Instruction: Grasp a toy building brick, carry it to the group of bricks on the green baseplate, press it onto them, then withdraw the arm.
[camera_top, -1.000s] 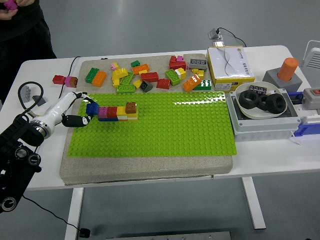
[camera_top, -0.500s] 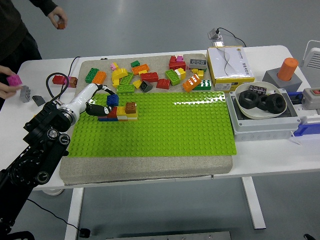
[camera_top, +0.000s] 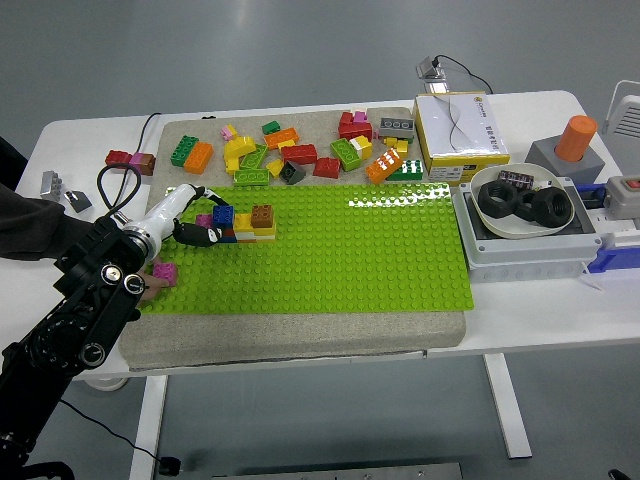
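The green baseplate (camera_top: 350, 250) lies on a grey mat in the middle of the table. A small group of bricks (camera_top: 250, 222), red, yellow, brown and magenta, stands at its back left. My left hand (camera_top: 205, 218) reaches in from the left and is shut on a blue brick (camera_top: 222, 213), which sits on the group, just right of the magenta end brick. A person's sleeve (camera_top: 30, 235) comes in from the left edge. The person's hand (camera_top: 150, 290), partly hidden behind my arm, touches a pink brick (camera_top: 165, 272) on the baseplate's left edge. My right arm is out of view.
Several loose bricks (camera_top: 300, 150) lie on the mat behind the baseplate. A red and brown brick pair (camera_top: 130, 160) and grey pieces (camera_top: 55, 185) lie at the far left. A yellow-white box (camera_top: 458, 135), a bowl of black tyres (camera_top: 520, 205) and an orange cylinder (camera_top: 575, 137) stand at the right.
My left hand carried the blue brick right and lowered it onto the group, just right of the magenta end brick. The person's arm reached in from the left and set a pink brick on the baseplate's left edge.
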